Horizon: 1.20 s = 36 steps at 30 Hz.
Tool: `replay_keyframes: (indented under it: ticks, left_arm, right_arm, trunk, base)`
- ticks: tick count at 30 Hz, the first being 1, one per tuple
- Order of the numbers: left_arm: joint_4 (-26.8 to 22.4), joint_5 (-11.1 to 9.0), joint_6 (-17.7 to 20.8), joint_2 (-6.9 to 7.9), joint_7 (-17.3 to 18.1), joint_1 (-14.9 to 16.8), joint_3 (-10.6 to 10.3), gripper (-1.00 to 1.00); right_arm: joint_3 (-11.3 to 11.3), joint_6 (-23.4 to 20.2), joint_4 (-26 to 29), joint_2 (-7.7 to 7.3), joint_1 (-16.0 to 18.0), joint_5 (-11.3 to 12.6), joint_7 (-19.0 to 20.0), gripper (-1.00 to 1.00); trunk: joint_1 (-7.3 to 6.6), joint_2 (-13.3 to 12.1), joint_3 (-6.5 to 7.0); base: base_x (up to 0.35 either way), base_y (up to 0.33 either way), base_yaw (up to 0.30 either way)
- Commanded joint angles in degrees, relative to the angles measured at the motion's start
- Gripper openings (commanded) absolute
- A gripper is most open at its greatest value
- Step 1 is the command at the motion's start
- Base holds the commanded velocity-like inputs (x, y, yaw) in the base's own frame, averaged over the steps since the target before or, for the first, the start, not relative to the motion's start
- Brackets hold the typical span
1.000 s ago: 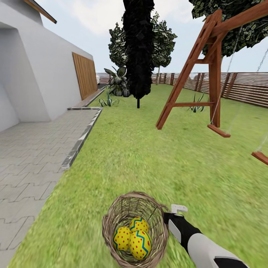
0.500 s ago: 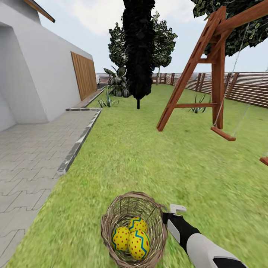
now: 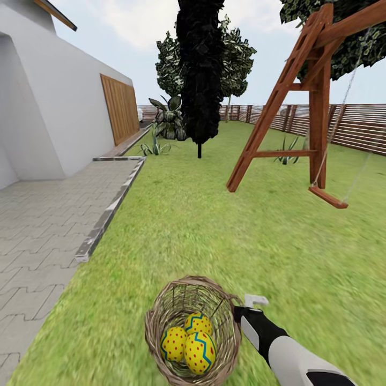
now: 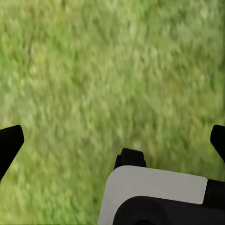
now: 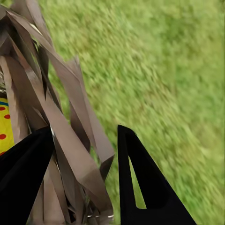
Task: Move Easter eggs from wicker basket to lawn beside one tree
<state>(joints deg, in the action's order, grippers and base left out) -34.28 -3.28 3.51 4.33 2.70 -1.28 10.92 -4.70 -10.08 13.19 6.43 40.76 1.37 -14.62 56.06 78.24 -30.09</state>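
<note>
Since a second ago we have moved forward a little: the swing frame (image 3: pixel 300 107) and patio edge sit differently in the picture, while the wicker basket (image 3: pixel 228 327) stays at the same spot near our right arm, which shows that we are carrying it along.

We see the basket as a round, deep bowl of brown open weave, held up above the lawn (image 3: pixel 214 230), whose grass is short and mottled green. All three Easter eggs (image 3: pixel 199 351) lie together in its bottom, smooth yellow ovals with red dots and blue-edged green zigzags.

Our right gripper (image 5: pixel 86 180) grips the basket's rim on the side nearest our arm: in the right wrist view its two black, wedge-shaped fingers (image 5: pixel 140 187) straddle the flat woven strips, narrowly closed on the wicker wall, with a patch of yellow egg showing through the weave.

Our left gripper (image 4: pixel 112 140) hangs over bare grass, its dark fingertips (image 4: pixel 9 143) spread wide at the picture's edges, holding nothing.

Farther off stand an all-black tree (image 3: pixel 199 69), a leafy tree (image 3: pixel 236 59) with a slim pale trunk behind it, a slatted brown fence (image 3: pixel 354 126) and the grey interlocking patio (image 3: pixel 43 225).
</note>
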Motion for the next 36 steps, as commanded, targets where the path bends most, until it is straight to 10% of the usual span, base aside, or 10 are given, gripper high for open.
replay_keyframes:
  ticks: [1, 36]
  left_arm:
    - [-0.17, -0.35, 0.36, -0.02, 0.28, -0.03, 0.16, 1.0]
    - [-0.17, -0.33, 0.27, 0.0, 0.29, -0.03, 0.15, 1.0]
  right_arm:
    - [-0.58, -0.17, 0.13, 0.06, 0.02, 0.3, 0.03, -1.0]
    - [-0.58, -0.13, 0.17, 0.16, -0.15, 0.3, 0.03, -1.0]
  trunk:
    - [0.04, 0.03, -0.04]
    - [0.04, 0.03, -0.04]
  base:
    - [0.331, 0.0, 0.0]
    - [0.331, 0.0, 0.0]
